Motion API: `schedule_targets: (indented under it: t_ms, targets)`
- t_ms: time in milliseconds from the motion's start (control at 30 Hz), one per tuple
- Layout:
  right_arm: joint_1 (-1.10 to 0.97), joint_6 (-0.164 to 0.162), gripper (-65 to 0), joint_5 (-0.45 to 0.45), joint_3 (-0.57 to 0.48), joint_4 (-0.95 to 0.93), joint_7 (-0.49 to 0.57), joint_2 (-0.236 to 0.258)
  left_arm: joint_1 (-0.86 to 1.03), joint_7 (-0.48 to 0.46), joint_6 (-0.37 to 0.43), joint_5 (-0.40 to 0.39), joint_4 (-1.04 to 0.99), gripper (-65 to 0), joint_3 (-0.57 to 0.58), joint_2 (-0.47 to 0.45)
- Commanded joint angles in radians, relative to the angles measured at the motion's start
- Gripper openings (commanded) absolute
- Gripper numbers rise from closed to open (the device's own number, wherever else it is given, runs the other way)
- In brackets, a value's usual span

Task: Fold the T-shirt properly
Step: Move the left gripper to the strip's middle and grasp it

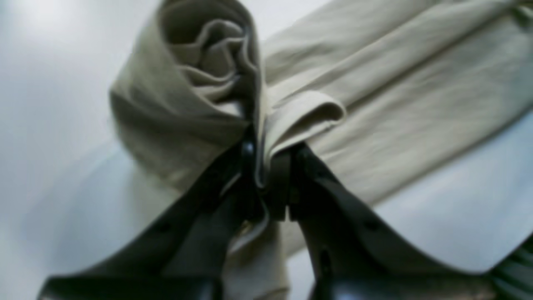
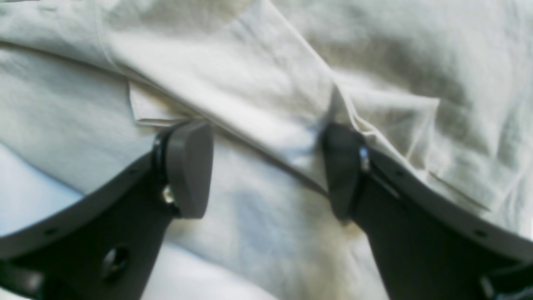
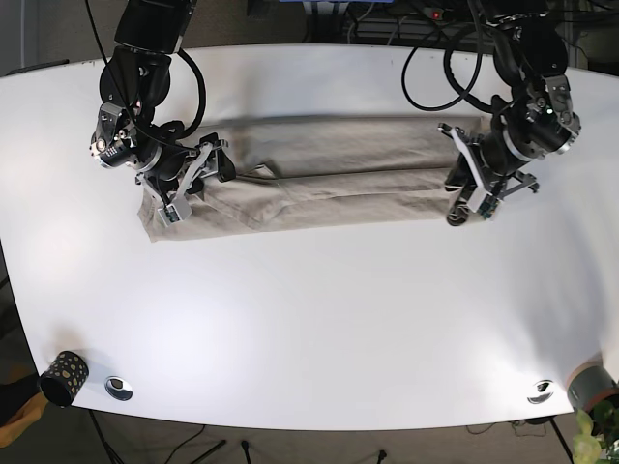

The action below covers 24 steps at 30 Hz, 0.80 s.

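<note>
The beige T-shirt (image 3: 329, 184) lies as a long folded strip across the far half of the white table (image 3: 309, 309). On the base view's right, my left gripper (image 3: 456, 205) is at the strip's right end. In the left wrist view this left gripper (image 1: 266, 179) is shut on a bunched, rolled edge of the T-shirt (image 1: 374, 104). My right gripper (image 3: 179, 198) is at the strip's left end. The right wrist view shows the right gripper (image 2: 266, 171) open, its pads (image 2: 189, 166) straddling a fold of the T-shirt (image 2: 233, 83) lying under them.
A dark speckled cup (image 3: 60, 375) stands at the table's near left corner. Two small metal discs (image 3: 119, 388) (image 3: 540, 391) sit along the front edge. Cables hang behind the table's back edge.
</note>
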Motion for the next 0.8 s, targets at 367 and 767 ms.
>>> schedule_targets:
  t_ms: [367, 767]
  targets:
    - [0.007, 0.001, -25.7, 0.000, 0.004, 0.012, -0.003, -0.012, -0.066, -0.027, 0.090, -0.016, -0.100, -62.9, 0.086, 0.092]
    - [0.009, 0.001, -25.7, 0.000, 0.002, 0.012, -0.003, -0.013, -0.137, -0.027, 0.090, -0.016, -0.184, -62.6, 0.147, 0.146]
